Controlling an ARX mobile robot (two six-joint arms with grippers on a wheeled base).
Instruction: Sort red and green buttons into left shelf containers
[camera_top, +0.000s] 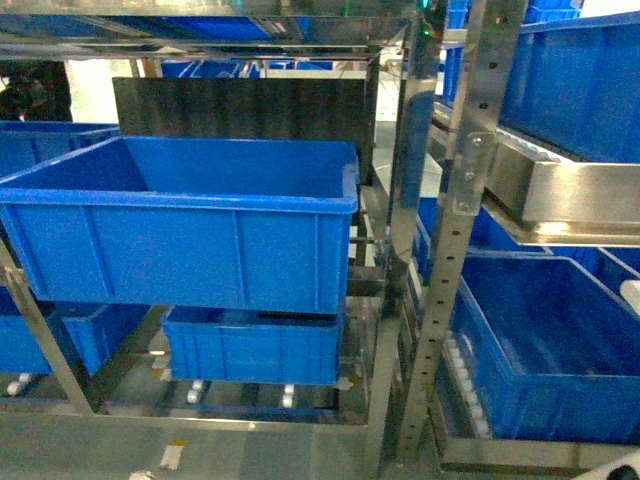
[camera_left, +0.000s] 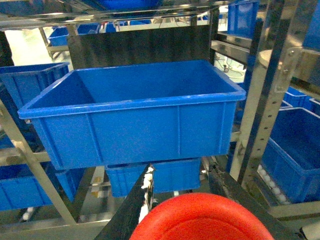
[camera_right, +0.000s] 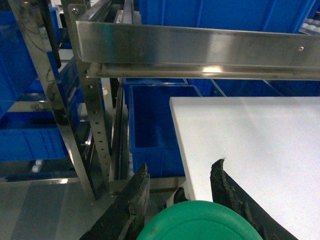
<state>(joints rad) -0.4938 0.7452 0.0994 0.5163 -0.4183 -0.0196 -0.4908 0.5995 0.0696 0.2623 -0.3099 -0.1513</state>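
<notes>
A big steel shelving rack (camera_top: 440, 250) is seen filling the head view, and a large blue bin (camera_top: 180, 225) is parked on its left side, running from about 9 o'clock to the centre, with a smaller blue bin (camera_top: 252, 345) tucked under it at 6 o'clock. More blue bins (camera_top: 545, 345) are slotted in on the right at 4 o'clock. In the right wrist view a white board (camera_right: 250, 150) is spread across 3 o'clock under a steel rail (camera_right: 200, 50). Only a little of the arms is caught by the head camera. The red button (camera_left: 200, 220) is pinched in the left gripper (camera_left: 182, 200) at 6 o'clock, just in front of the big bin. The green button (camera_right: 200, 222) is clamped the same way in the right gripper (camera_right: 180, 200), at 6 o'clock beside the board's edge.
</notes>
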